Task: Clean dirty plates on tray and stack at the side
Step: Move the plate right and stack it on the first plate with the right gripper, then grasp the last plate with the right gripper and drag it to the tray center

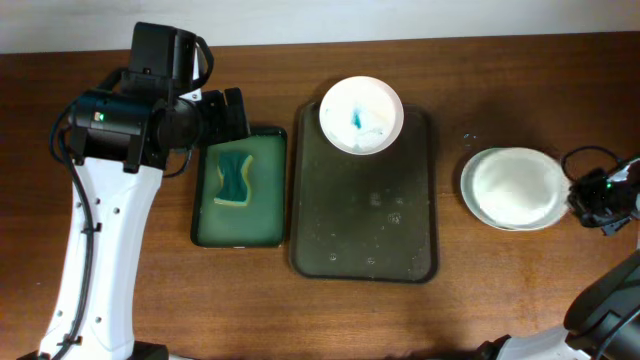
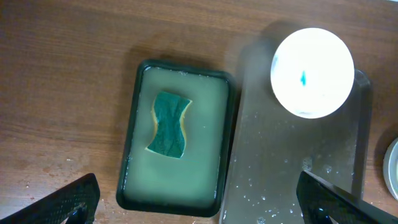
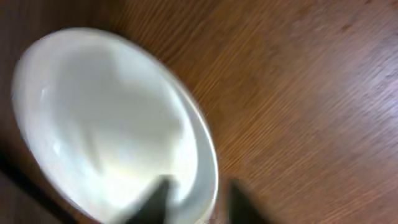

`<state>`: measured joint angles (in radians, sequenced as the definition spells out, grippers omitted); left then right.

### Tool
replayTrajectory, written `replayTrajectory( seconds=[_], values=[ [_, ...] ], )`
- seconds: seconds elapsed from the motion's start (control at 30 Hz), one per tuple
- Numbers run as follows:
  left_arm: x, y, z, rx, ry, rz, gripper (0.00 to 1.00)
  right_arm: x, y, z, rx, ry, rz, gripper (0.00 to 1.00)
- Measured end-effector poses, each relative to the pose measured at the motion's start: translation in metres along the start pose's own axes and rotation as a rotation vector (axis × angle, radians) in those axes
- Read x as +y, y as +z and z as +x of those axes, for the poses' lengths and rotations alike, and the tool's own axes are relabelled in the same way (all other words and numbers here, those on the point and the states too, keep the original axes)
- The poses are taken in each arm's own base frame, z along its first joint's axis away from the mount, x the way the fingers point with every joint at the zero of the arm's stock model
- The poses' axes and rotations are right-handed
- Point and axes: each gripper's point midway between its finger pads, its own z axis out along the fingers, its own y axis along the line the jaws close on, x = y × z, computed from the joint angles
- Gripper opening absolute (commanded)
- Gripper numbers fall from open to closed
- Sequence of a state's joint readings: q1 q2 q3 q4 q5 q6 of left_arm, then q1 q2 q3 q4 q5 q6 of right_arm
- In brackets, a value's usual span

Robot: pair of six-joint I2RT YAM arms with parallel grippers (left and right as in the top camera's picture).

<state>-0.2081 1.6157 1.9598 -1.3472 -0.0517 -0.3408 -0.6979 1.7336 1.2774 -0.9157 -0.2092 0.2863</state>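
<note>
A white plate (image 1: 361, 115), smeared blue in the middle, sits flat at the 12 o'clock edge of the dark, wet tray (image 1: 365, 230). A clean white stack (image 1: 514, 188) lies near the tray's 3 o'clock side.

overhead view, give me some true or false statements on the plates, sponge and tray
1. The sponge lies in the green dish left of the tray. True.
2. The blue-stained plate sits on the bare table. False: it sits at the tray's far end.
3. The left fingers grip the sponge. False: they are spread open above it, with the sponge lying loose in the dish.
4. A clean white plate rests on the table right of the tray. True.
</note>
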Motion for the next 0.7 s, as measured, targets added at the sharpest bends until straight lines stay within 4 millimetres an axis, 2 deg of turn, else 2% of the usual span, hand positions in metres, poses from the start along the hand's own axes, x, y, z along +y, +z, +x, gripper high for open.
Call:
replayTrajectory(
  seconds=[0.03,0.1,0.13,0.17,0.2,0.23,0.27,0.33,0.37,0.4,0.43,0.53,0.6,0.7],
  values=[
    [0.000,0.000,0.000,0.000,0.000,0.000,0.99,0.005,0.001,0.006,0.018,-0.013,-0.003,0.49],
    [0.000,0.000,0.000,0.000,0.000,0.000,0.99,0.038,-0.002,0.027,0.072,-0.109,-0.069,0.49],
    [0.000,0.000,0.000,0.000,0.000,0.000,0.99,0.077,-0.023,0.040,0.040,-0.237,-0.145,0.49],
    [0.000,0.000,0.000,-0.001,0.000,0.000,0.99,0.094,-0.034,0.046,0.015,-0.303,-0.173,0.50],
    [0.000,0.000,0.000,0.000,0.000,0.000,0.99,0.130,-0.061,0.063,-0.040,-0.454,-0.235,0.49],
    [0.000,0.000,0.000,0.000,0.000,0.000,0.99,0.169,-0.092,0.089,-0.100,-0.622,-0.309,0.49],
    [0.000,0.000,0.000,0.000,0.000,0.000,0.99,0.207,-0.129,0.122,-0.169,-0.793,-0.392,0.49],
    [0.000,0.000,0.000,0.000,0.000,0.000,0.99,0.240,-0.162,0.161,-0.222,-0.962,-0.424,0.49],
    [0.000,0.000,0.000,0.000,0.000,0.000,0.99,0.252,-0.173,0.175,-0.238,-1.018,-0.432,0.49],
    [0.000,0.000,0.000,0.000,0.000,0.000,0.99,0.263,-0.189,0.184,-0.285,-1.069,-0.430,0.50],
    [0.000,0.000,0.000,0.000,0.000,0.000,0.99,0.269,-0.199,0.183,-0.326,-1.081,-0.431,0.50],
    [0.000,0.000,0.000,0.000,0.000,0.000,0.99,0.269,-0.194,0.176,-0.343,-1.074,-0.389,0.51],
    [0.000,0.000,0.000,0.000,0.000,0.000,0.99,0.275,-0.161,0.172,-0.275,-1.077,-0.331,0.51],
    [0.000,0.000,0.000,0.000,0.000,0.000,0.99,0.285,-0.094,0.166,-0.154,-1.050,-0.236,0.52]
  ],
)
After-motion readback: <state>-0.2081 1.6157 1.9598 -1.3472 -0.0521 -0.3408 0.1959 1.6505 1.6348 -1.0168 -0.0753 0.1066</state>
